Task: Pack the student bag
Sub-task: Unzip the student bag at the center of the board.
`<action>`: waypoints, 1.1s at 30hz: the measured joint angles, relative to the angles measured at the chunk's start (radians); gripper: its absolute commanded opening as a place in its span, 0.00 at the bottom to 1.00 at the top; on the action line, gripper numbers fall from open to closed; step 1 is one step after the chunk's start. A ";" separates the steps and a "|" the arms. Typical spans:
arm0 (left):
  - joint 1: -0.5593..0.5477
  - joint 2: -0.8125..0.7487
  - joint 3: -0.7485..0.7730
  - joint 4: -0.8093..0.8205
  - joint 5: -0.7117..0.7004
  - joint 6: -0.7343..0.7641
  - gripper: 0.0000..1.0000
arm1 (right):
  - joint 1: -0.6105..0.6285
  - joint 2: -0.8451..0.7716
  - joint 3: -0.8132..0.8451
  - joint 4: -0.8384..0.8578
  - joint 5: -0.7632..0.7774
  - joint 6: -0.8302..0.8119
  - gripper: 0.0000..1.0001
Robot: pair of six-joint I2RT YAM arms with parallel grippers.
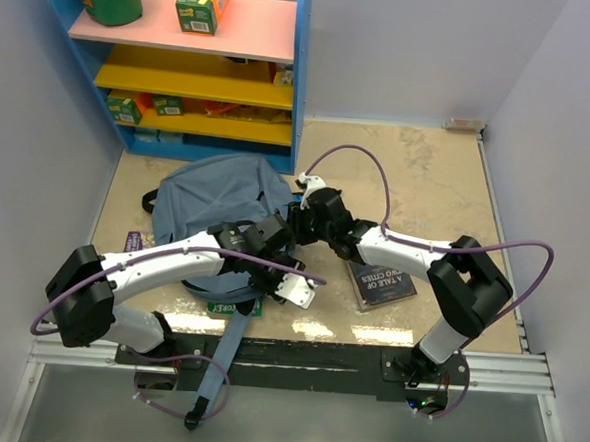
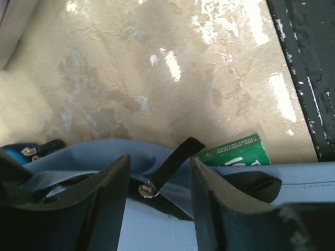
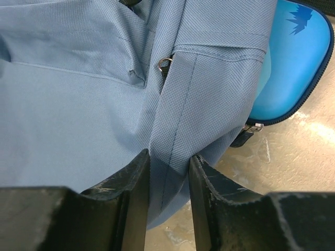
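Two grippers on one bag (image 1: 222,191), lying flat on the table (image 1: 428,169) under and just ahead of both sets of fingers.

Left gripper (image 2: 159,162): fingers (image 2: 104,198) spread, pinching nothing. Black zip pull (image 2: 180,151) standing in the gap between them, touching neither, with its ring just below. Green book (image 2: 238,151) showing past the bag's edge, just beyond the fingertips and off to one side.

Right gripper (image 3: 169,157): fingers (image 3: 131,193) drawn close on either side of a seamed fold of the bag, with cloth filling the gap from pad to pad. Reads as a pinch. Blue pencil case (image 3: 293,57) beyond the fingertips and to one side of that fold, partly covered by the cloth.

Handling, as a judgement only: soft, limp and light for its size. No stiffness to push against, so likely to bunch and slide on the glossy table rather than hold shape. Not fragile.

Best taken by seams, folds or straps, doubled up there and easier to bite. Flat panels probably too slack to catch.

For the zip, close squarely on the pull rather than the ring. Then draw along the track, with the other gripper anchoring fabric nearby. Expect the thin tab to flop aside or slip out if caught only at its tip.
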 measured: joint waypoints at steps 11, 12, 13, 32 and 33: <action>-0.027 0.043 -0.003 0.021 -0.024 0.035 0.07 | -0.016 0.000 -0.006 0.013 -0.027 0.009 0.24; -0.027 0.043 -0.003 0.023 -0.027 0.038 0.04 | -0.017 0.000 -0.006 0.013 -0.029 0.009 0.23; -0.027 0.043 -0.003 0.026 -0.030 0.039 0.03 | -0.019 0.000 -0.006 0.013 -0.030 0.009 0.22; -0.020 0.047 0.163 -0.090 -0.058 -0.071 0.00 | -0.145 0.058 0.066 -0.047 -0.050 0.001 0.00; -0.020 0.039 0.161 -0.100 -0.057 -0.081 0.00 | -0.149 0.061 0.073 -0.054 -0.048 -0.002 0.00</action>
